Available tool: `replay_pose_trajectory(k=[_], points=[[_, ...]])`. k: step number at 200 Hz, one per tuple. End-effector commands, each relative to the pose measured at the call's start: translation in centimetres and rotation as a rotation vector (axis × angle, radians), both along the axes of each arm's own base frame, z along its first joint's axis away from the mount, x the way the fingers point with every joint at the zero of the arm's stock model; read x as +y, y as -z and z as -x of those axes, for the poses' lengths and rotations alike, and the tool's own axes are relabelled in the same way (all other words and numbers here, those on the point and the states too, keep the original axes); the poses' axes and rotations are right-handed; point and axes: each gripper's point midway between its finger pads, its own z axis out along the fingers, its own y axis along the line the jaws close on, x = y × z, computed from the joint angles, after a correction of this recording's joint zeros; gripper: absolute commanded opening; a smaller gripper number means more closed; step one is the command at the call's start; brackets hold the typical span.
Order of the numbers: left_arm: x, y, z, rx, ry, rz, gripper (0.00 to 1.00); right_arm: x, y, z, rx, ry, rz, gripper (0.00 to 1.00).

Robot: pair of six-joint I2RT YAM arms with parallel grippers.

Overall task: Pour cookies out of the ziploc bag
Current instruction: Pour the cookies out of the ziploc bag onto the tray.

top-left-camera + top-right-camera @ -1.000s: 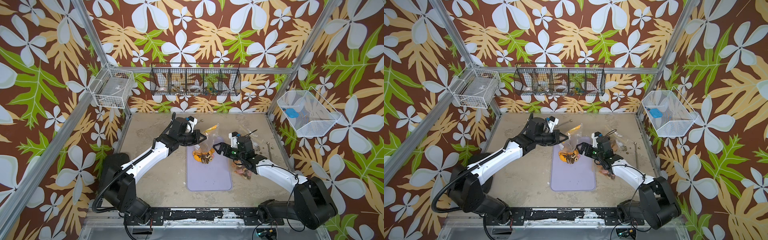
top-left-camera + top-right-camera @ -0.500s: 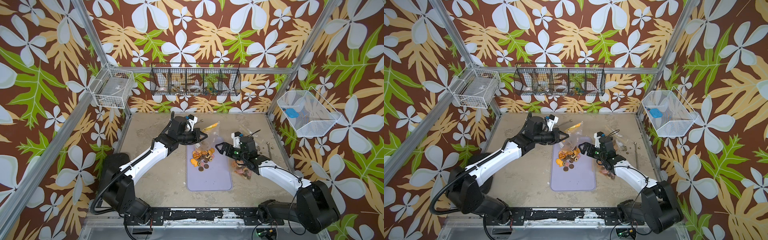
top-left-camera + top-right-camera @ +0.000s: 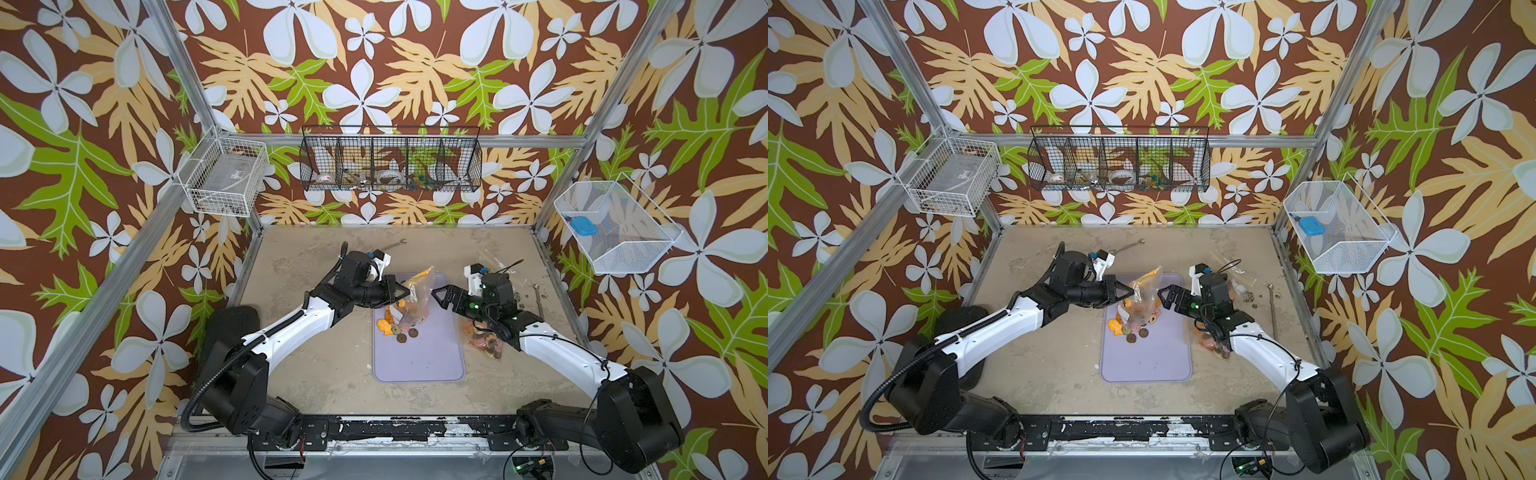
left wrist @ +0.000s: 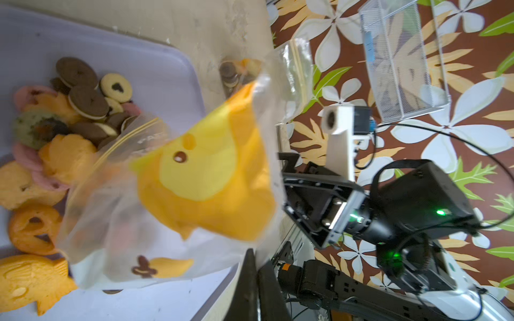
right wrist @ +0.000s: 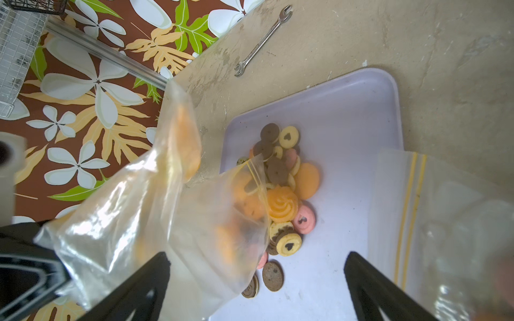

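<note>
In both top views a white wire basket [image 3: 224, 176] is seen at the upper left of the frame, fixed to the wall frame. Below it, near the centre of the sandy worktop [image 3: 299, 374], the left claw [image 3: 404, 293] [image 3: 1128, 293] is closed tight on the edge of the ziploc bag [image 3: 419, 296] [image 3: 1144, 300]. The bag is held up above the far end of a lavender tray [image 3: 419, 361] [image 3: 1146, 361], with its opening turned down towards the tray. The cookies [image 3: 398, 328] [image 3: 1133, 328] are heaped on the tray under the bag's mouth: dark brown, tan, pink and orange ones. In the left wrist view the bag [image 4: 194, 172] is seen with a yellow chick print, and some cookies [image 4: 75, 105] lie at its opening. A wrench [image 3: 392, 245] lies on the worktop behind the left arm.

Just right of the bag, the right claw [image 3: 439, 298] [image 3: 1165, 297] is spread wide with nothing gripped. This is confirmed in the right wrist view, where its fingers [image 5: 139, 283] stand far apart. Right of the tray, a second clear bag [image 3: 478, 338] with biscuits inside lies on the worktop, partly under the right arm. At the far right a white mesh basket [image 3: 615, 228] is mounted.
</note>
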Motion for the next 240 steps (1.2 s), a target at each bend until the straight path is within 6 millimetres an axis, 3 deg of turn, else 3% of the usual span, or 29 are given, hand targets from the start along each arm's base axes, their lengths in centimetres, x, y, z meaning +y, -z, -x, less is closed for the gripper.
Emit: replay_pose_trajectory(k=[1,22,64,82,101,151,177,192,211,240], points=[[-0.5,-0.1,-0.7,-0.042,0.007,0.024,0.00,-0.1,-0.2,0.1,-0.009,-0.008,0.010,1.00],[-0.7,-1.1,-1.2,-0.071,0.024,0.008,0.00,0.0,-0.4,0.1,-0.013,-0.009,0.007,1.00],[-1.4,-6.0,-1.0,-0.112,0.055,0.082,0.00,0.1,-0.5,0.3,-0.010,-0.015,-0.003,1.00],[-1.6,-7.0,-0.6,-0.113,0.067,0.129,0.00,0.2,-0.5,0.4,-0.011,-0.020,-0.010,1.00],[-1.6,-5.9,-0.5,-0.094,0.067,0.127,0.00,0.2,-0.4,0.6,-0.008,-0.024,-0.008,1.00],[-0.6,0.2,-0.1,-0.007,0.034,0.077,0.00,-0.4,-0.5,1.1,-0.012,-0.023,0.017,1.00],[0.0,1.0,-0.6,-0.005,0.019,0.047,0.00,-0.6,-0.8,1.3,-0.018,-0.029,0.029,1.00],[0.2,-0.1,-0.8,-0.017,0.027,0.057,0.00,-0.9,-1.4,1.5,-0.029,-0.027,0.042,1.00],[1.6,-3.3,-1.9,-0.081,0.002,0.066,0.00,-1.4,-2.2,1.8,-0.051,-0.022,0.076,1.00],[7.5,-6.8,-4.6,-0.141,-0.118,0.110,0.00,-2.1,-3.3,2.4,-0.075,-0.016,0.109,1.00]])
